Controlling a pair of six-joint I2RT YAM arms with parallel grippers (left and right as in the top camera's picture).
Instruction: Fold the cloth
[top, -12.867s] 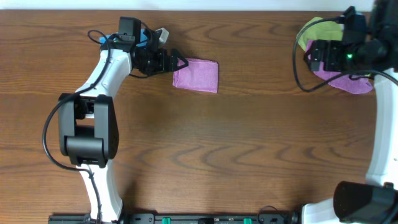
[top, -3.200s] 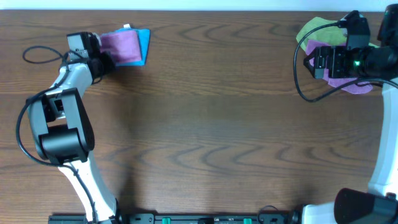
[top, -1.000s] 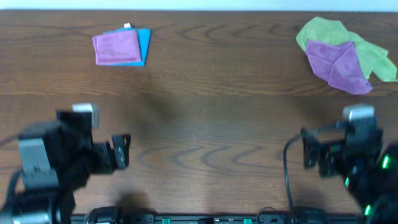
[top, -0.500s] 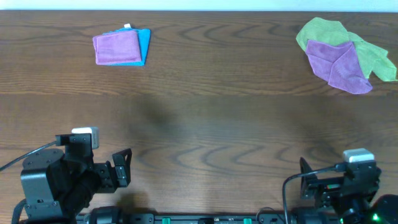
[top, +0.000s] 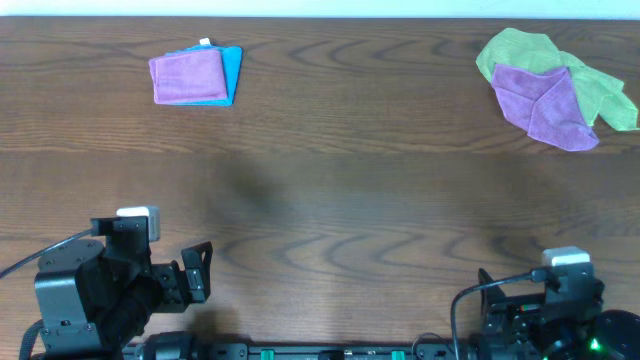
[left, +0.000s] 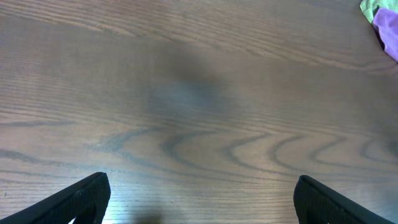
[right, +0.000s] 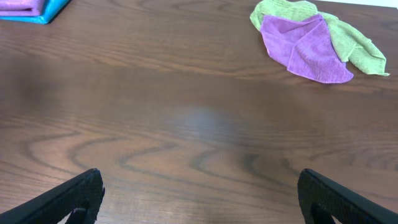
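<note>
Both arms sat at the near edge of the desk (top: 330, 200), one by each corner. The left tool (left: 202, 179) stood wide, with nothing between its fingers; the right tool (right: 200, 174) gaped just as wide and empty. A crumpled purple cloth (top: 545, 103) lay on a green cloth (top: 515, 50) by the far right corner. Near the far left corner, a folded purple cloth (top: 187, 77) rested on a blue cloth (top: 233, 72).

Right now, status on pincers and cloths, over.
Left pincer open, empty; right pincer open, empty. Folded purple cloth on blue cloth, far left. Loose purple cloth on green cloth, far right. Nothing in the way.
</note>
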